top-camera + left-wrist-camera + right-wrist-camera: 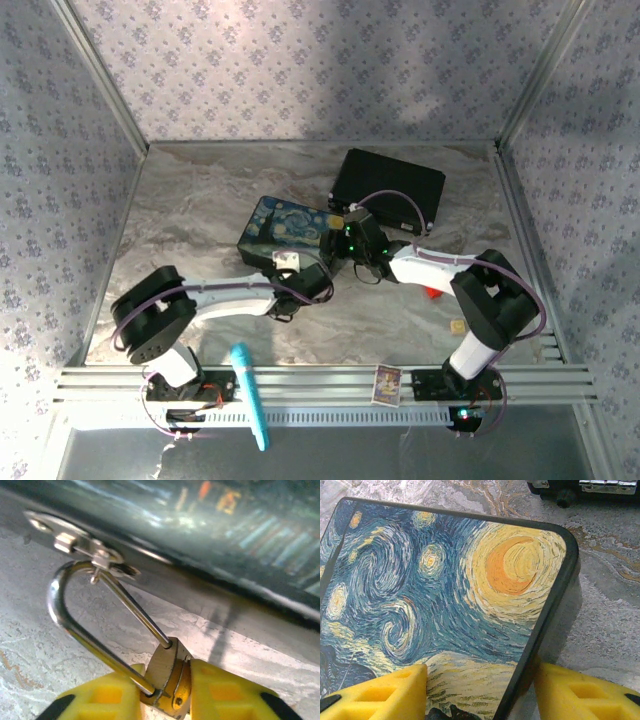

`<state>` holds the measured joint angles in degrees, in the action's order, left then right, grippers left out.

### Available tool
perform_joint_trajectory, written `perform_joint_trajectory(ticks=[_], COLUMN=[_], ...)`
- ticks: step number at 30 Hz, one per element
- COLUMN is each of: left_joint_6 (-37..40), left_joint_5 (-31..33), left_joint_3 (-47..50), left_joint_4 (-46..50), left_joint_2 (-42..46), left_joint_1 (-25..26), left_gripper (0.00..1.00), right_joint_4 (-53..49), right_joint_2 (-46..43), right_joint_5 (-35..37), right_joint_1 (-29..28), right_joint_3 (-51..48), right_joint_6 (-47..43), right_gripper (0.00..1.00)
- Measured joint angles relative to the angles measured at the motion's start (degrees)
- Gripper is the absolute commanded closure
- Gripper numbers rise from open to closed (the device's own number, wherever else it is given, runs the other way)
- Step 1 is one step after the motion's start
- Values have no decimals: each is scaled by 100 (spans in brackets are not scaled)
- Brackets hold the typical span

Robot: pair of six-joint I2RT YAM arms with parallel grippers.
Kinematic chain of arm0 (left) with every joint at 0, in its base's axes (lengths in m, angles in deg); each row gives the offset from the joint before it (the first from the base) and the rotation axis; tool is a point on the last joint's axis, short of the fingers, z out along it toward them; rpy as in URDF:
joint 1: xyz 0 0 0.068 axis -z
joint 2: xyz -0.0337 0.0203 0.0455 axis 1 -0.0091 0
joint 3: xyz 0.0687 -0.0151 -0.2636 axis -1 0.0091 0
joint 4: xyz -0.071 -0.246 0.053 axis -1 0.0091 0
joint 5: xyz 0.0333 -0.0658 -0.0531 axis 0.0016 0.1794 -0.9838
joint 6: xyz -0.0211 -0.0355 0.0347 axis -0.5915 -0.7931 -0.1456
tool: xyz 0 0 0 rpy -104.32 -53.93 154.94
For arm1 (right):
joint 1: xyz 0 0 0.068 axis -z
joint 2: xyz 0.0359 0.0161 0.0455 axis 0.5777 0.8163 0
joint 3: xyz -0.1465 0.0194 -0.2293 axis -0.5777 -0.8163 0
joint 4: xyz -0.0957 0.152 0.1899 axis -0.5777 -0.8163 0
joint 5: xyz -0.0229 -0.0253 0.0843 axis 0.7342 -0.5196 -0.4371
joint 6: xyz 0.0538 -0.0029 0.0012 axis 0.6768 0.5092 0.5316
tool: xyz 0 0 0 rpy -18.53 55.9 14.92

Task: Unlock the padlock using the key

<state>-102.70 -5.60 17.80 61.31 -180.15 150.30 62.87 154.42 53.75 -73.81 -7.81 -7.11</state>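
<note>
The padlock [164,666] hangs by its silver shackle [64,611] from the hasp [75,542] on the side of the painted box [280,225], and the left gripper [164,677] has it: yellow pads clamped on either side of the brass body, right down at the worktop [35,660] beside the box wall. Both shackle legs run into the body, so I read it as locked.

Over to the right gripper [480,672]. It is spread wide, one finger over the swirling starry lid [445,580], the other just off the box's dark edge, nothing held between them. Whether it presses on the box or just hovers, I cannot tell.

From above, both arms meet at the box's near corner, with the black case [388,188] lying behind.

So this looks like the bracing step: lock steadied, no key in play yet, and where the key lies I cannot tell. Next, the right gripper needs to fetch it, pinch it by the bow, and line the blade up with the keyway under the body, which calls for the left gripper to tilt the lock outward.
</note>
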Motion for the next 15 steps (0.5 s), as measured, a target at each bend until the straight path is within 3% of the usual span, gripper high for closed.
perform_joint_trajectory(ticks=[10,12,15], left_joint_6=[-44,-79,-118], left_joint_5=[382,400,402], left_joint_3=[-376,-376,-398], left_joint_4=[391,391,498], left_joint_2=[-433,-433,-428], left_joint_1=[175,184,184], left_gripper=[74,80,81], right_joint_4=[144,157,188], right_joint_2=[-7,-7,-7], right_joint_5=[-2,-2,-2], right_joint_1=[4,4,4], right_joint_3=[-81,-87,-103], right_joint_6=[4,20,24], right_gripper=[43,43,43])
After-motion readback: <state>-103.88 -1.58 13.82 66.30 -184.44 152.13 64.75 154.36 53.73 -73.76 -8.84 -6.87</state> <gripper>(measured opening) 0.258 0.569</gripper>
